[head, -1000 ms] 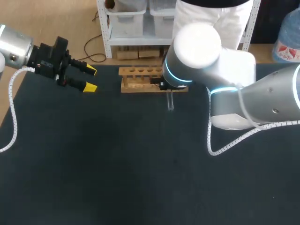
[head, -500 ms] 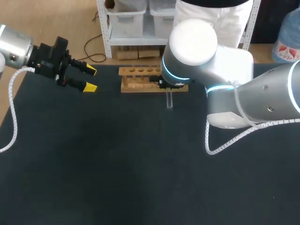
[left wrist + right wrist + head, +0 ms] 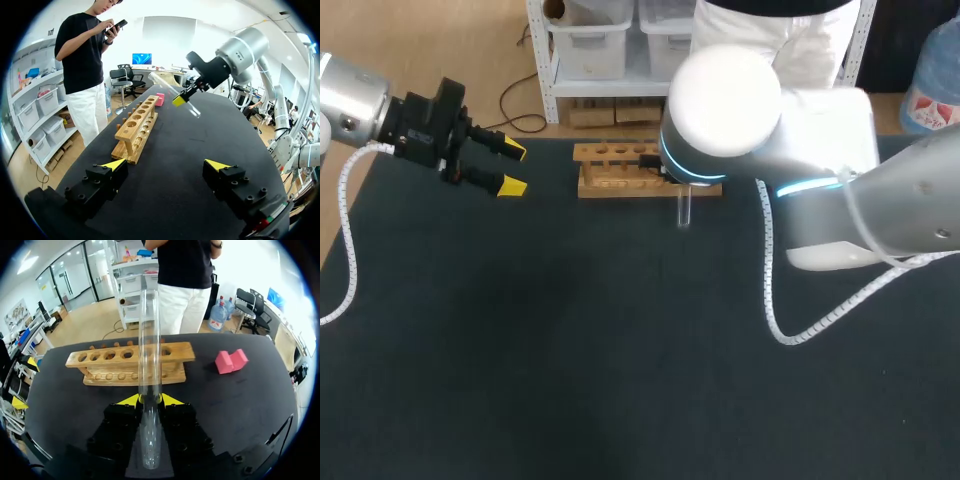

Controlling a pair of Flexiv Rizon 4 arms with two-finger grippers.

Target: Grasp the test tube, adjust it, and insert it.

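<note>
Dark table [image 3: 620, 350], wooden rack [image 3: 620, 170], pink block [image 3: 231, 361]

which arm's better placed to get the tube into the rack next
Right. The right fingers are shut on the test tube, close to the wooden rack. The left fingers are open and empty, off beyond the rack's end.
</note>
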